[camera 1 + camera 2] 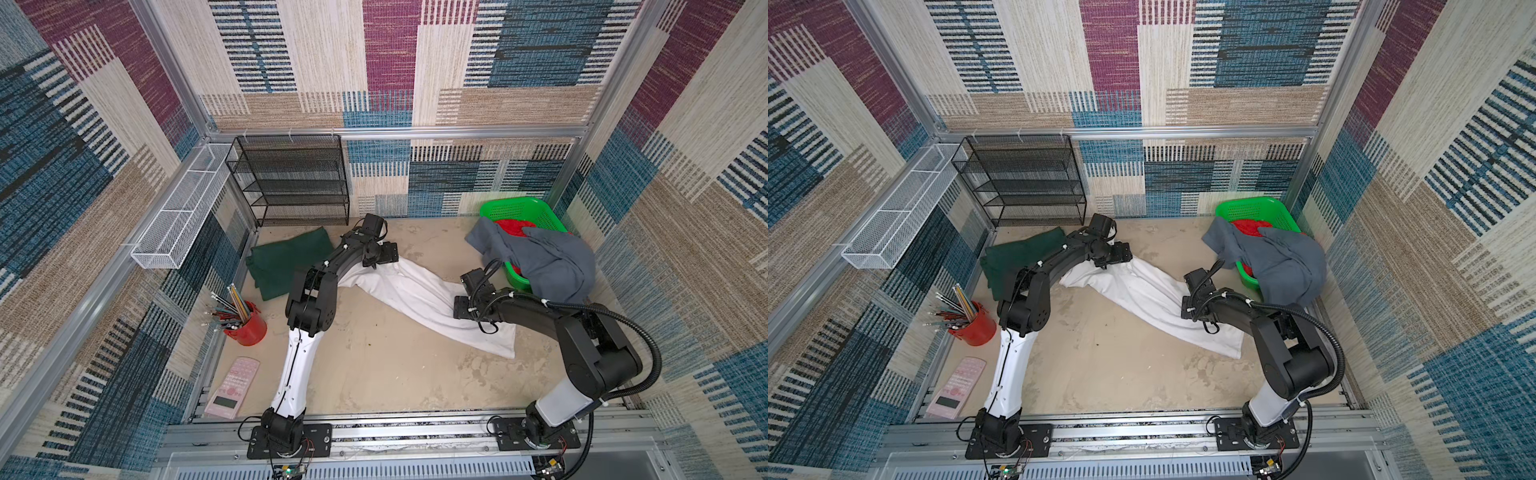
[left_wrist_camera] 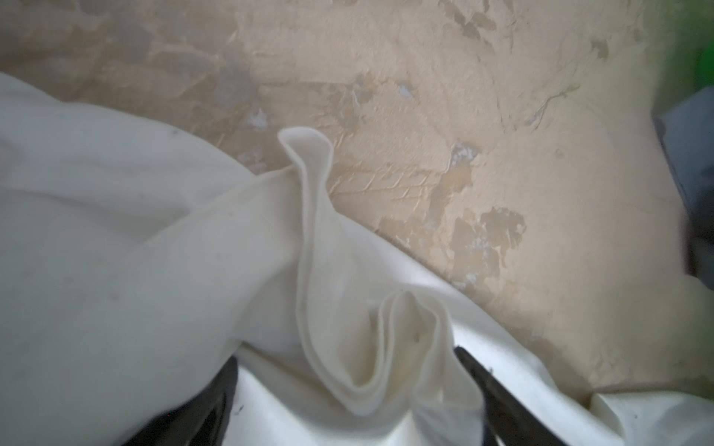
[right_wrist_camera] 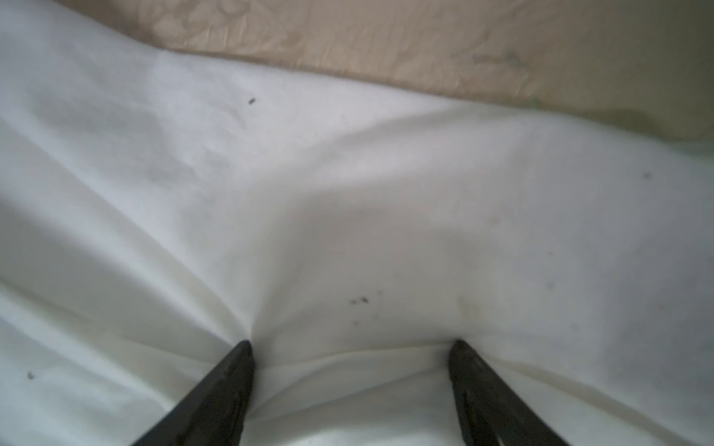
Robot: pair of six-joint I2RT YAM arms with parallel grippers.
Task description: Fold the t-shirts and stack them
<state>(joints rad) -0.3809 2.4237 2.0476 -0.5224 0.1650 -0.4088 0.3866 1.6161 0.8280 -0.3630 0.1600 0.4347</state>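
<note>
The white t-shirt (image 1: pixel 415 291) (image 1: pixel 1142 291) lies in a long twisted band slanting across the table. At its far end my left gripper (image 1: pixel 390 253) (image 2: pixel 347 370) is open, its jaws astride a bunched fold of the white cloth (image 2: pixel 116 231). At the near right end my right gripper (image 1: pixel 461 307) (image 3: pixel 351 347) is open, both tips pressed into the white cloth (image 3: pixel 347 193). The dark green t-shirt (image 1: pixel 286 257) (image 1: pixel 1017 257) lies folded at the back left. The slate grey t-shirt (image 1: pixel 548 262) (image 1: pixel 1287 262) hangs crumpled over the basket. No print shows on the white one.
A bright green basket (image 1: pixel 523 208) with something red (image 1: pixel 515 227) inside stands at the back right. A black mesh shelf (image 1: pixel 299 183) and a white wire tray (image 1: pixel 183 212) line the back left. A red cup of pencils (image 1: pixel 249 328) and a pink calculator (image 1: pixel 232 388) sit at the left edge.
</note>
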